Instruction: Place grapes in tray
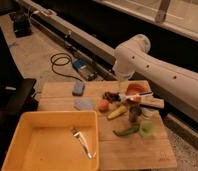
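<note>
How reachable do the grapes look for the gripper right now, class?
Probably yes. The gripper hangs well above the grapes, and nothing seems to cover them, though the orange-red fruit lies right beside them.

Hand [120,90] (over bench [142,150], well above grapes [110,96]) mostly hidden under arm [157,70]; tray [42,145] near corner cut off by bottom edge.

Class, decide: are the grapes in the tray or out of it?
Out. The grapes lie on the wooden table, apart from the tray; the gripper hangs well above them.
</note>
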Available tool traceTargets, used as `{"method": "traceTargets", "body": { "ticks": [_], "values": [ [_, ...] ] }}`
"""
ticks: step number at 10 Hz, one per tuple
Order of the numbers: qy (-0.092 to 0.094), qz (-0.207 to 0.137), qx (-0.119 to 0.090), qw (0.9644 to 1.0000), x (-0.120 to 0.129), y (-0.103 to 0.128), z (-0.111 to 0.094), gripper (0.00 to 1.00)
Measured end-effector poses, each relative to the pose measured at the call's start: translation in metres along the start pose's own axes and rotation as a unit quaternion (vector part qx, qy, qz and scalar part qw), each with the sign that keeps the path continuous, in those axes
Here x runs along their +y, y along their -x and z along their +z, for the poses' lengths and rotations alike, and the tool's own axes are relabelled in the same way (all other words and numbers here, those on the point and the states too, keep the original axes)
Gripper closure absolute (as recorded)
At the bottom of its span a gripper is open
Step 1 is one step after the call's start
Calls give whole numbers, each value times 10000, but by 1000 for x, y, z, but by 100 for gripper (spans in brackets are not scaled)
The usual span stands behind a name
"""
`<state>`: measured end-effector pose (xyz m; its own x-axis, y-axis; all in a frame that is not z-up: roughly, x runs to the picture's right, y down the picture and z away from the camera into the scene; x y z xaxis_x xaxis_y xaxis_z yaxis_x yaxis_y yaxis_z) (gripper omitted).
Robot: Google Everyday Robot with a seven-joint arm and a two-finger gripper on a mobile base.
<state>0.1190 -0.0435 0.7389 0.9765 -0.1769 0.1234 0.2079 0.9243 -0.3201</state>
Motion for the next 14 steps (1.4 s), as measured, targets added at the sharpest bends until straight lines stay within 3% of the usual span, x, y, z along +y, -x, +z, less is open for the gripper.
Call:
{"method": "traceTargets", "body": {
  "ticks": [1,3,5,9,14],
  "values": [
    [-1,13,13,10000,1,-3,-1,20],
    [195,-62,132,9997,-2,-12,6,20],
    [464,-218,122,9986,-5,-15,34,20],
    [913,-396,12,9950,-9,13,101,20],
    [1117,-339,-123,9931,-8,37,163,20]
  ]
}}
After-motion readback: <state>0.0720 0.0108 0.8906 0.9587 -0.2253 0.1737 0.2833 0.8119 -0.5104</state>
